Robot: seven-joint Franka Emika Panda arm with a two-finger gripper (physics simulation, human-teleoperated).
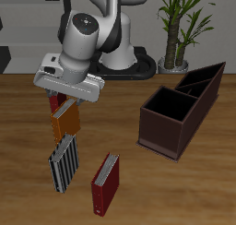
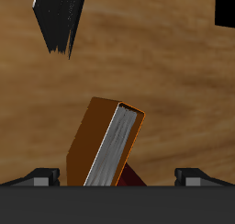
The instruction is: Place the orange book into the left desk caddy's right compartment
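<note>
The orange book (image 1: 64,125) stands upright on the table with its pale page edges showing in the wrist view (image 2: 103,143). It stands in front of a dark red book (image 1: 61,107). My gripper (image 1: 67,101) hangs directly over the orange book; in the wrist view (image 2: 117,178) its jaws stand wide apart on either side of the book, not touching it. The left desk caddy (image 1: 162,136) is a dark maroon-brown open box standing well off to the side. Its wide squarish right compartment (image 1: 171,107) is the cell nearest the table's front.
A black-and-white striped book (image 1: 63,161) lies just in front of the orange book and also shows in the wrist view (image 2: 60,16). Another dark red book (image 1: 105,183) lies near the table's front edge. A potted plant (image 1: 180,26) stands behind the caddy.
</note>
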